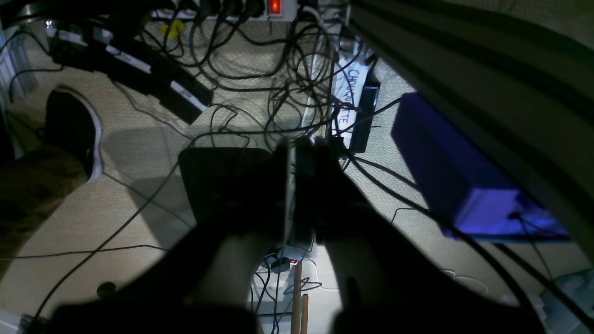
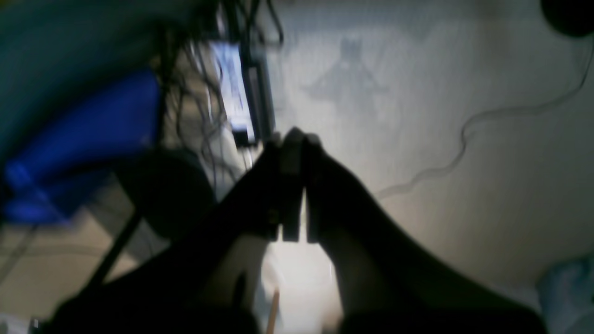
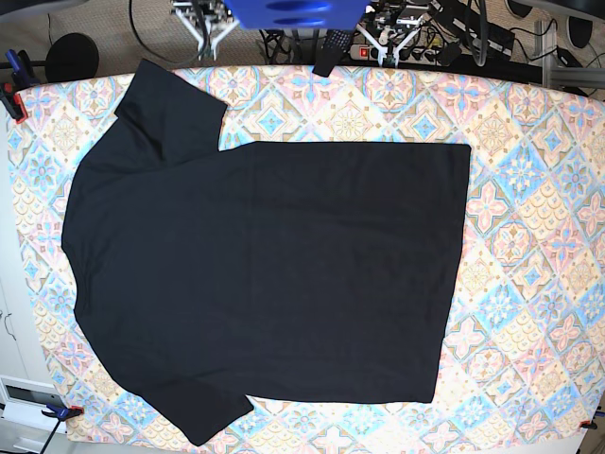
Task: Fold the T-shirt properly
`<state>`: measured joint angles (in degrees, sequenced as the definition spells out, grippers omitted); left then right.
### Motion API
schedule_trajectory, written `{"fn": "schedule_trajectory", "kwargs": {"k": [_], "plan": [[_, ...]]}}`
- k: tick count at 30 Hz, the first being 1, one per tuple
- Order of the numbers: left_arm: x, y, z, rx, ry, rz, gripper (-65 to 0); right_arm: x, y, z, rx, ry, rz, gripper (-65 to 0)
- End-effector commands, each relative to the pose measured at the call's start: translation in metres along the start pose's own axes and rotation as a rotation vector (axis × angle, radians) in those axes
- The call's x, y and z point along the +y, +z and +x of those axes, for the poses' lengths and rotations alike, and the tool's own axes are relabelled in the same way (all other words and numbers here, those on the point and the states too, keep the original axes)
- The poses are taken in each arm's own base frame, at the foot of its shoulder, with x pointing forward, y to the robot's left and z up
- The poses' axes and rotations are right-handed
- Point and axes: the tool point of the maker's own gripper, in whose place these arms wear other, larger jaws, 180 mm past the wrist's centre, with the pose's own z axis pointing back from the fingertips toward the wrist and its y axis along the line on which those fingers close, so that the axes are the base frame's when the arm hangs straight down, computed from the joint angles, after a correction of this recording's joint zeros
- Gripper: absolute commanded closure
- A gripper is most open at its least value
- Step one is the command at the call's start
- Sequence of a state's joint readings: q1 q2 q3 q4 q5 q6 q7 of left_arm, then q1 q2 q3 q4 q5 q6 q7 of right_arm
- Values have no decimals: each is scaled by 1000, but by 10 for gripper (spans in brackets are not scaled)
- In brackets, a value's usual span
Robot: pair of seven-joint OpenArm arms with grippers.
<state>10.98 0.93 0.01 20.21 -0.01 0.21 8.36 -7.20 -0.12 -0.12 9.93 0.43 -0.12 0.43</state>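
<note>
Item: the T-shirt (image 3: 274, 284), plain black, matte, soft cloth, short-sleeved; lies spread flat and unfolded across the middle of the bench (image 3: 529, 189), collar end toward the base view's left, straight hem toward its right, one sleeve reaching up-left, the other down-left. Surface mostly smooth, faint creases only; no tag or print can be made out. Support: bench covered in a patterned cloth of pastel tile motifs, flat, showing on all sides of the garment. Left claw (image 1: 292, 190): dark, two blunt fingers pressed together, closed on nothing, hanging off the bench over a pale carpeted floor (image 1: 116, 204) strewn with black cables (image 1: 297, 79); a blue box (image 1: 445, 167) and a power strip (image 1: 274, 7) with a lit red switch lie nearby. Right claw (image 2: 292, 185): likewise closed and empty, picture blurred, over the same floor with one pale cable (image 2: 464, 134) trailing. Both claws appear at the top edge of the base view; both are well apart from the garment. Step in hand, by judgement: the start, no fold yet made, arms parked away from the work. Next move, by judgement: bring both claws over the bench, open them, and pinch two points on one edge of the shirt, likely a sleeve side, to lift and lay it over the body. Handling note: thin limp fabric, likely to sag and wrinkle when lifted; even tension between grips advised.
</note>
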Motion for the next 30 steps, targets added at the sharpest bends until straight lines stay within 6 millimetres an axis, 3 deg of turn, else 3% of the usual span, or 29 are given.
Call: {"fn": "schedule_trajectory", "kwargs": {"k": [1,30], "plan": [[0,0,-1,-1,0,0,-11,-1,0,-1,-6,6,-1,0],[1,1,-5,7,1,2,-11,-2,1,-6,14,7,-2,0]]}}
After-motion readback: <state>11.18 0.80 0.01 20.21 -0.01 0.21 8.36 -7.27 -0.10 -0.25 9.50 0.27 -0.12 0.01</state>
